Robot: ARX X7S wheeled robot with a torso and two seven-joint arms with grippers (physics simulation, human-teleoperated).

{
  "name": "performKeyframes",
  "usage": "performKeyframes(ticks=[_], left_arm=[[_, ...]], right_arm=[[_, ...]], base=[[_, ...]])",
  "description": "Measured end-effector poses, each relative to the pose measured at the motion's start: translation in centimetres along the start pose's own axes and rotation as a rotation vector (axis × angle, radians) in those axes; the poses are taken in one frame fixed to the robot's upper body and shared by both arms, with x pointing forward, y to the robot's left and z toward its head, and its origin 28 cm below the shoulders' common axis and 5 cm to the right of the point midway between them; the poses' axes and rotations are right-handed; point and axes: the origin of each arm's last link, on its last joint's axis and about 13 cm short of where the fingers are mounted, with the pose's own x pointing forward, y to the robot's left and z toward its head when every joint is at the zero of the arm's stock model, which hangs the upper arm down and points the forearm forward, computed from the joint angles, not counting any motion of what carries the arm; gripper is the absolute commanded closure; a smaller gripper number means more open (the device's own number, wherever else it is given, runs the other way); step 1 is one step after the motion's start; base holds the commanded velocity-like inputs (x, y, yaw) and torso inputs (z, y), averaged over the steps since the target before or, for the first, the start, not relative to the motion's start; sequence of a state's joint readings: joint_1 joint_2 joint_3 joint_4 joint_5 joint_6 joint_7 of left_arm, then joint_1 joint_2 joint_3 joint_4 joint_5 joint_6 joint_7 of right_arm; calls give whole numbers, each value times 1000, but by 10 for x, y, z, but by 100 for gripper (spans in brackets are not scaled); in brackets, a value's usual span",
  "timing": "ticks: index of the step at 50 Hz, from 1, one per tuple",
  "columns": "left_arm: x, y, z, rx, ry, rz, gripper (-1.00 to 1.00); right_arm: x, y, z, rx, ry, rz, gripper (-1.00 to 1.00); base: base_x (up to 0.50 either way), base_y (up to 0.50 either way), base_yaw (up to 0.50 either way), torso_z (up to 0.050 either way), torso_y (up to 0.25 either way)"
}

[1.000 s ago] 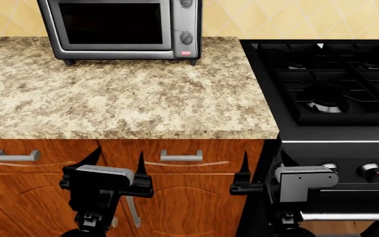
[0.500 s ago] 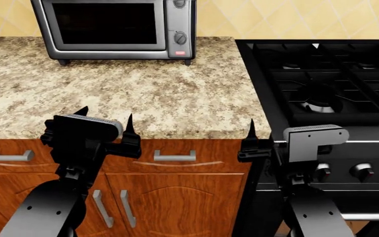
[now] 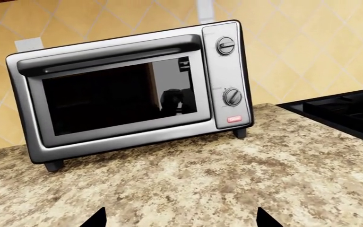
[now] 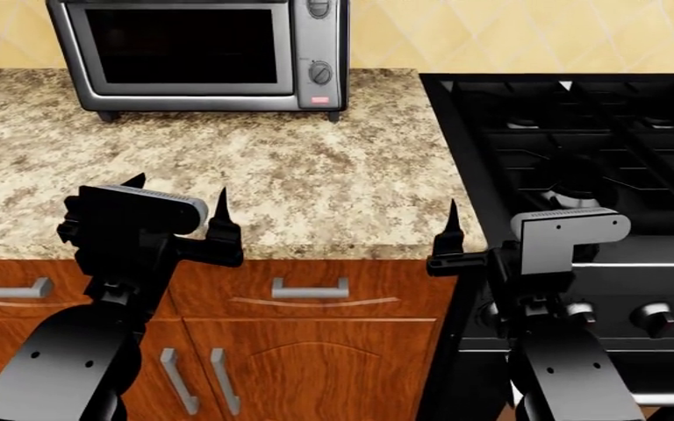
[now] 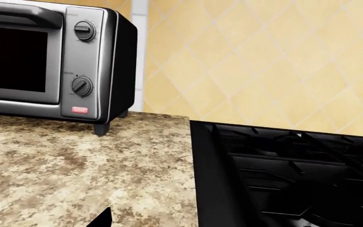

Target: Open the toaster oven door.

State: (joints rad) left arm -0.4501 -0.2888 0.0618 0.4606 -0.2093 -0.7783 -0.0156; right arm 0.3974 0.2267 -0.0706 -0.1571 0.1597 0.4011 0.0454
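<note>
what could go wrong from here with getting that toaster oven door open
1. The handle is a thin bar along the door's top edge; a reach that lands low would press the glass and likely shove the toaster oven back toward the wall.
2. The knobs sit just beside the handle's end, so an off-line left tool might bump one.
3. Both tools are at the counter's front edge, far from the oven; the right tool hangs close to the stove.

**Occlusions and crops**

Head view: toaster oven [image 4: 197, 54] top cut by frame edge; upper knob partly lost. Right wrist view: toaster oven door [image 5: 14, 56] cropped, handle mostly out. Left tool [image 3: 178, 220]: only fingertips visible.
</note>
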Motion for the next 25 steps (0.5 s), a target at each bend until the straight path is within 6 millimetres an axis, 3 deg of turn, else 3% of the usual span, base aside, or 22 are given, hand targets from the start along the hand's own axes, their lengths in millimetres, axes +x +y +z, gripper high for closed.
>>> performKeyframes(ticks=[25], left_arm=[[-1, 1, 0, -5, 0, -3, -100]], right_arm=[[0, 1, 2, 10, 2, 6, -100]], base=[[233, 0, 0, 0, 0]])
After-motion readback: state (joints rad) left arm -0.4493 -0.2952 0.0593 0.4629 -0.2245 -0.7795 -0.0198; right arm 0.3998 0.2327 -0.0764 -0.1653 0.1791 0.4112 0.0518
